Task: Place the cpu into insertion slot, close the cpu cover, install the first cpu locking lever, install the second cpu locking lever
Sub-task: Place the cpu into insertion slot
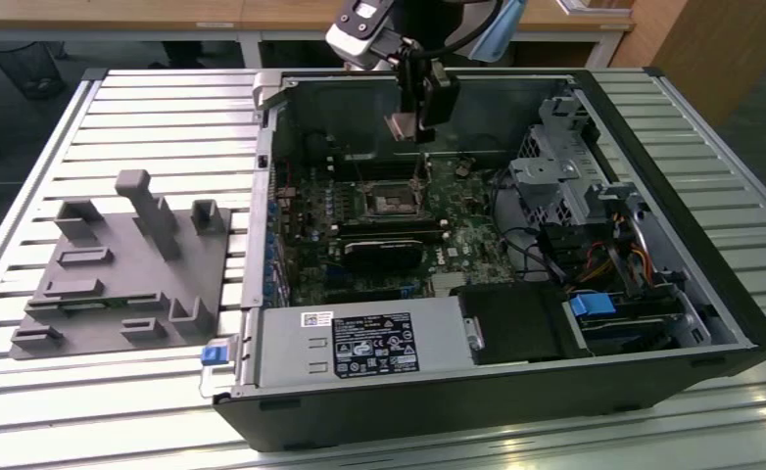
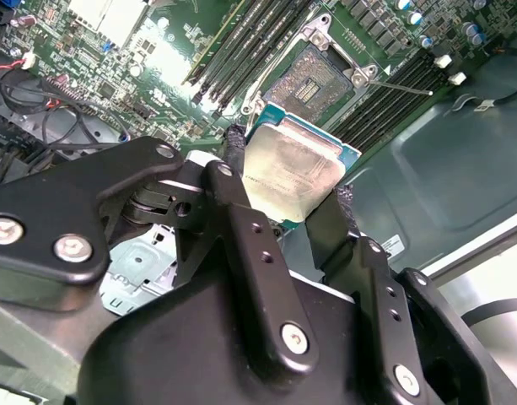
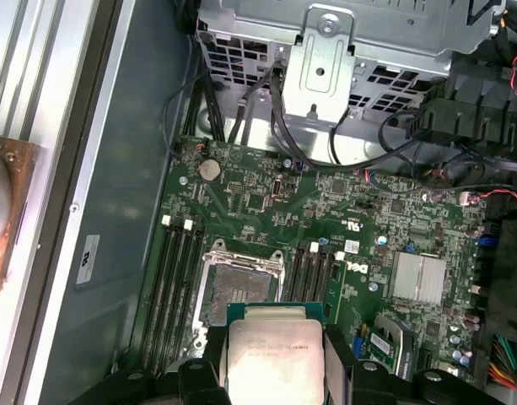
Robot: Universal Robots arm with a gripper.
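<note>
The claw (image 2: 288,171) was seen closed onto the cpu (image 2: 300,156). The chip was gripped by two opposite edges between the black fingers (image 2: 233,148), and its dull silver face was shown in both wrist views. In the exterior view the claw was held above the open computer case (image 1: 488,392), which was laid on the slatted desk (image 1: 161,108). The cpu was held clear of the green motherboard (image 3: 368,211), near the insertion slot (image 3: 239,287) but apart from it. The slot's dark recess was exposed inside a thin metal rim, between rows of long black memory slots (image 3: 178,270). A grey fixture (image 1: 121,274) was set on the desk, to the exterior view's left of the case.
</note>
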